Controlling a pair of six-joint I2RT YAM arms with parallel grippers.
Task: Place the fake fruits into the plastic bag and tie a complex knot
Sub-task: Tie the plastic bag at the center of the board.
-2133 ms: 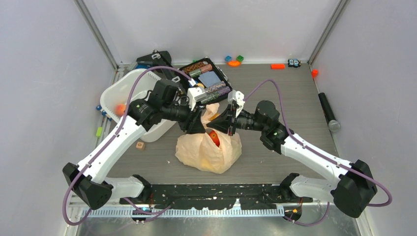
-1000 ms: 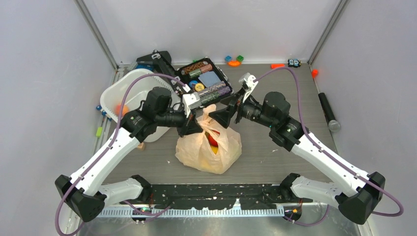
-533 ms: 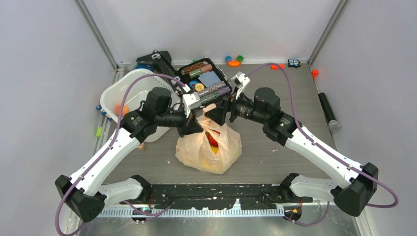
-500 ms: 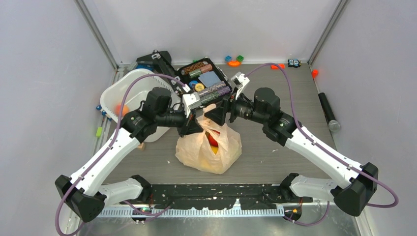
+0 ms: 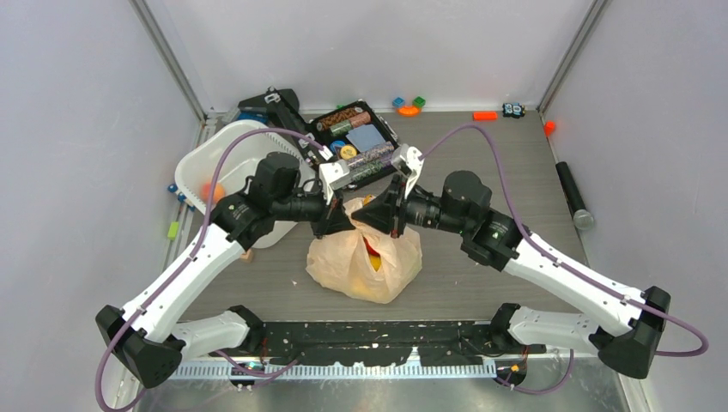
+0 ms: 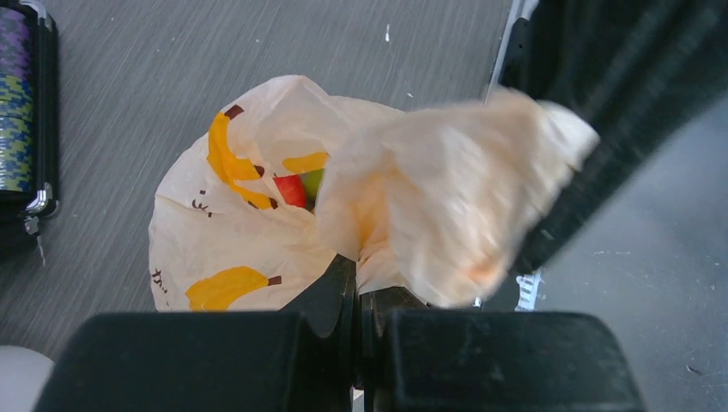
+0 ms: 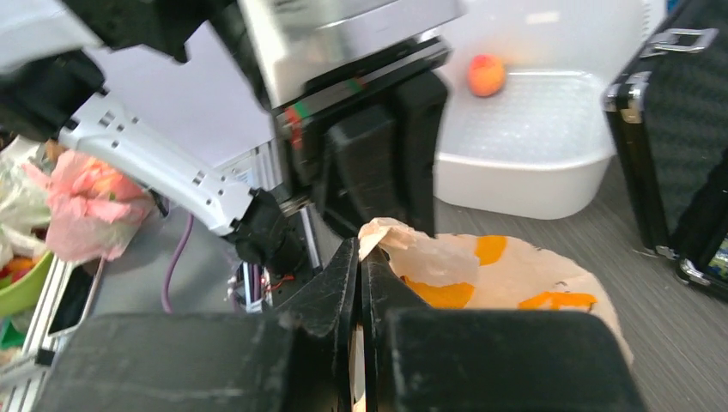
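Observation:
The pale peach plastic bag (image 5: 365, 262) sits mid-table with fruits inside; red and yellow fruit (image 5: 373, 251) show through its mouth, red and green (image 6: 296, 189) in the left wrist view. My left gripper (image 5: 336, 221) is shut on a handle of the bag (image 6: 446, 189) at its left top. My right gripper (image 5: 367, 215) is shut on the other handle (image 7: 391, 232), close beside the left gripper above the bag's mouth. A small orange fruit (image 5: 209, 190) lies in the white tub (image 5: 215, 154); it also shows in the right wrist view (image 7: 486, 75).
A black case (image 5: 360, 142) of coloured items stands behind the bag. Small toy blocks (image 5: 409, 106) lie along the back wall, an orange piece (image 5: 485, 116) and a black cylinder (image 5: 572, 194) at the right. A small block (image 5: 245, 254) lies left of the bag.
My right gripper has risen a little, holding its handle close to the left gripper over the bag's mouth. The left arm has stayed nearly still.

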